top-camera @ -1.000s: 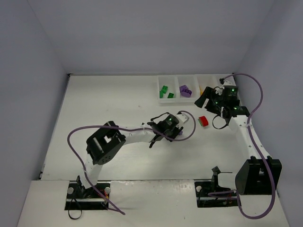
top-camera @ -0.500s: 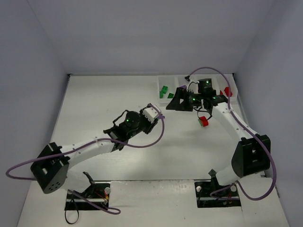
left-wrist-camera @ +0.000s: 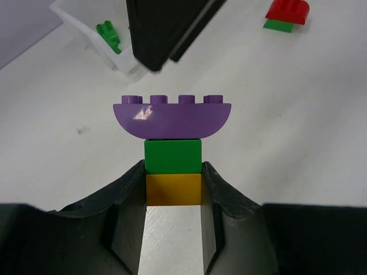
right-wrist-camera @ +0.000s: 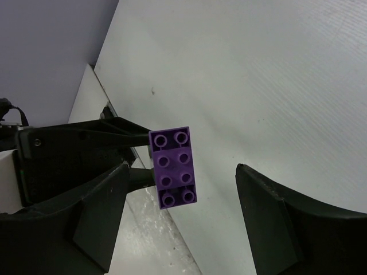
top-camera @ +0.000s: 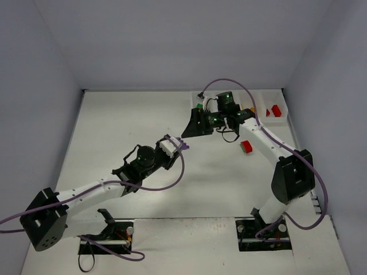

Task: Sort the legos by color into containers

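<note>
My left gripper (top-camera: pixel 175 145) is shut on the orange-yellow bottom brick (left-wrist-camera: pixel 173 189) of a three-brick clump. A green brick (left-wrist-camera: pixel 172 156) sits above it and a purple curved brick (left-wrist-camera: pixel 172 117) on top. My right gripper (top-camera: pixel 189 129) is open and faces the clump's studded purple top (right-wrist-camera: pixel 172 167), which shows between its spread fingers (right-wrist-camera: pixel 97 212) without touching them. The white tray (top-camera: pixel 264 95) lies at the back right. It holds green bricks (top-camera: pixel 198 106) at its left end and a red brick (top-camera: pixel 276 110) at its right end.
A red brick joined to a green one (top-camera: pixel 246 146) lies on the table in front of the tray; it also shows in the left wrist view (left-wrist-camera: pixel 287 12). The tray's left corner (left-wrist-camera: pixel 109 54) is just beyond the clump. Purple cables loop over both arms.
My right gripper has swung left from the tray's right end to face the clump. My left gripper has shifted left and slightly back with the clump held up.
</note>
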